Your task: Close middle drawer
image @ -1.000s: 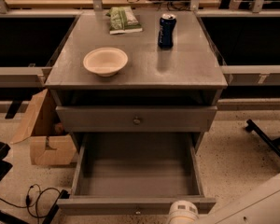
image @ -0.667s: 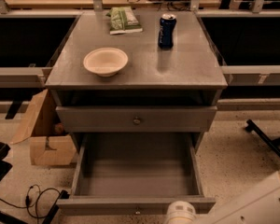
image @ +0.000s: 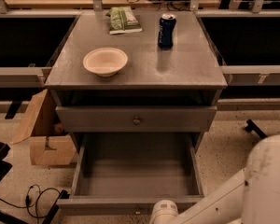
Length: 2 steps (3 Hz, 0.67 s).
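Grey cabinet, seen from the front and above. The middle drawer (image: 136, 171) is pulled far out of the cabinet toward the camera. Its deep grey box is bare inside, and its low front panel (image: 107, 203) lies close to the bottom edge of the view.

Above it, the upper drawer (image: 98, 119) sits nearly flush with the cabinet, with a small round knob (image: 136, 121) at its centre. A dark gap runs between this drawer and the tabletop (image: 191, 64).

On the tabletop:
- pale bowl (image: 105, 61), front left, upright
- blue soda can (image: 166, 31), back right, upright, well apart from the bowl
- green snack packet (image: 124, 19), lying flat at the back edge, left of the can

The white robot arm (image: 256, 185) enters from the lower right. The end effector (image: 163, 213) is at the bottom edge, just in front of the middle drawer's front panel, right of its centre. Only a white rounded part of it shows, so whether it is spread or pressed together cannot be told. Contact with the panel cannot be judged either.

On the speckled floor, an open cardboard box (image: 44, 141) stands left of the cabinet and a black cable (image: 39, 196) lies in front of it.
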Motion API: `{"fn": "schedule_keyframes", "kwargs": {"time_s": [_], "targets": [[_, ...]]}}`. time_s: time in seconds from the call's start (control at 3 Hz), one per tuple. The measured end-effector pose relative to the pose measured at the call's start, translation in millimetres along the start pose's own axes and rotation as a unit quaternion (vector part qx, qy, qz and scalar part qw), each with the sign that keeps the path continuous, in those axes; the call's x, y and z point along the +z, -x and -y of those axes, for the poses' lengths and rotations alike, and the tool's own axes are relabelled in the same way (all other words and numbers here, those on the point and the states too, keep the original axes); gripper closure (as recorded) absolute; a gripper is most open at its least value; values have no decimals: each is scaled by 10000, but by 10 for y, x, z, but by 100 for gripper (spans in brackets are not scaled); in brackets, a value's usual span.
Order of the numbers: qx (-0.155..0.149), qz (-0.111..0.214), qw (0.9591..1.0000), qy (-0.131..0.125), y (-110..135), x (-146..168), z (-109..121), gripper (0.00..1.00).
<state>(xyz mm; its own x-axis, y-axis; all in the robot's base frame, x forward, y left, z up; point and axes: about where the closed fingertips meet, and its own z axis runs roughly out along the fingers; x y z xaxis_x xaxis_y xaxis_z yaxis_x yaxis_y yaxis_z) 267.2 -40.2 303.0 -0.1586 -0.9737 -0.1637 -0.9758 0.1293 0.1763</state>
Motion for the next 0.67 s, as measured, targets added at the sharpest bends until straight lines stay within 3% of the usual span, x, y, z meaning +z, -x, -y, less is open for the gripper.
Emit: {"fn": "schedule_keyframes", "kwargs": {"time_s": [0.33,0.67], "targets": [[112,350,9993,120,260,772,387,100],[250,517,9982,140,367,1163,601,100]]}}
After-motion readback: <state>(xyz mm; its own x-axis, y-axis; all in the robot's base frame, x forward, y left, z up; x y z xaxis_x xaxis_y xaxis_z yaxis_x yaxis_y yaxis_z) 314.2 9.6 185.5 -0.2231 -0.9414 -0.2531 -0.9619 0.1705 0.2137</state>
